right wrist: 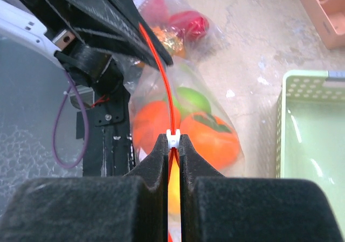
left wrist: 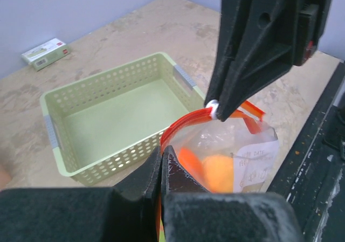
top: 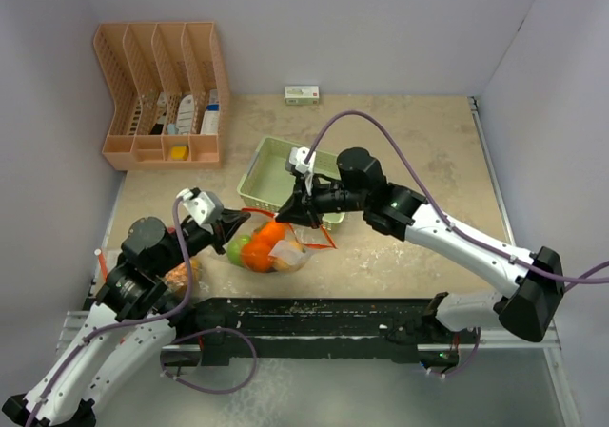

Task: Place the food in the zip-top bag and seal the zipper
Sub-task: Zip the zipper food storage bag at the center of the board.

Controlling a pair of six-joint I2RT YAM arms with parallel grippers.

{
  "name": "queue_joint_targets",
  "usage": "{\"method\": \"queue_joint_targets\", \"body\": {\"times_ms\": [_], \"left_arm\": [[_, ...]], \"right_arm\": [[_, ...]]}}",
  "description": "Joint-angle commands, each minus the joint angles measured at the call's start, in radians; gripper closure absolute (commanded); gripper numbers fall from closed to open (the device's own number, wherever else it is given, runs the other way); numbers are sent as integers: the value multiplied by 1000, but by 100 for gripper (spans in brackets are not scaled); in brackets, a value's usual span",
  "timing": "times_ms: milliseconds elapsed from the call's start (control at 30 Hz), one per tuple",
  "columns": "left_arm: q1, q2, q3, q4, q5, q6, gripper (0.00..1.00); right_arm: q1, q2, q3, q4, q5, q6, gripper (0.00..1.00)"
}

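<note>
The clear zip-top bag [top: 271,248] lies near the table's front edge with oranges [right wrist: 213,137] and a green lime [right wrist: 191,99] inside. Its red zipper [right wrist: 161,64] runs as one thin line between the grippers. My left gripper [left wrist: 161,153] is shut on the bag's left zipper end; it also shows in the top view [top: 231,225]. My right gripper [right wrist: 172,140] is shut on the white zipper slider [left wrist: 214,108]; in the top view this gripper [top: 304,213] is near the middle of the bag's opening. Past the slider the red strips [left wrist: 252,115] spread apart.
A pale green basket [top: 285,175] stands empty just behind the bag. A pink desk organizer [top: 162,94] is at the back left, a small white-and-green box [top: 303,94] against the back wall. A second clear bag with a red fruit [right wrist: 188,23] lies under my left arm.
</note>
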Motion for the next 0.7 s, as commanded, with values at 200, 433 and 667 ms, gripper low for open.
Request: {"method": "queue_joint_targets", "body": {"times_ms": [200,433,667], "left_arm": [[3,-54,-23,32,-364,-71,100],[3,-60,-27,2,-468,-99,100],[4,-93,-33,-39,-614,-141,100]], "right_arm": [[-20,-107,-77,-105,179,52,100],[-23,-133,-98,-151,276,86,100],[-26,-165,-133,-213,351,113,100]]}}
